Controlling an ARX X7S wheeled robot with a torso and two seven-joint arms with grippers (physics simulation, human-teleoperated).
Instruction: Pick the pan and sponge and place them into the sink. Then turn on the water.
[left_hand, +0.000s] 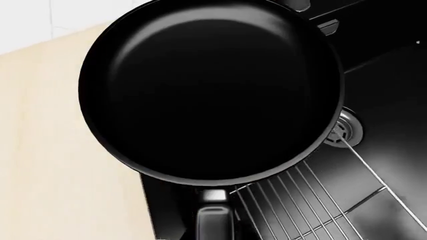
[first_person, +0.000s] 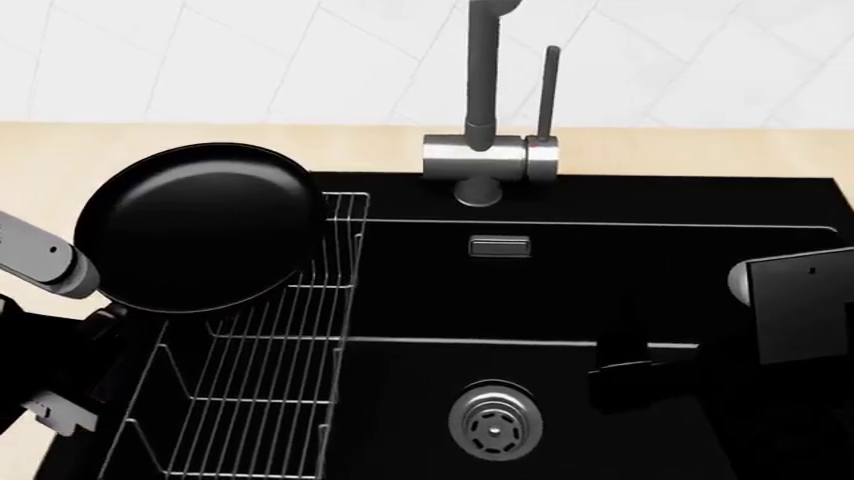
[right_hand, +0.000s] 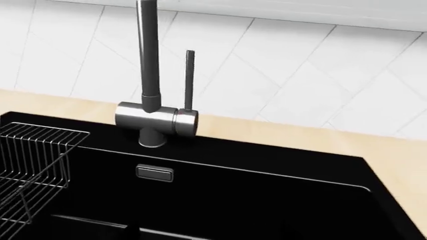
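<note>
The glossy black pan (first_person: 198, 226) hangs tilted above the left end of the sink (first_person: 747, 430), over the wire rack. In the left wrist view the pan (left_hand: 210, 90) fills the picture, and its handle (left_hand: 214, 220) runs back toward the camera. My left gripper (first_person: 96, 325) is shut on that handle at the pan's near left. My right gripper (first_person: 638, 362) hovers over the right side of the basin; black against black, its jaws cannot be made out. The faucet (first_person: 481, 150) with its thin upright lever (first_person: 549, 90) stands behind the sink, with no stream running. The sponge is out of view.
A silver wire dish rack (first_person: 267, 380) sits in the sink's left part, under the pan. The steel drain (first_person: 495, 422) and overflow slot (first_person: 501, 246) show in the basin. Light wooden counter (right_hand: 400, 165) surrounds the sink, and a white tiled wall (right_hand: 300, 65) rises behind.
</note>
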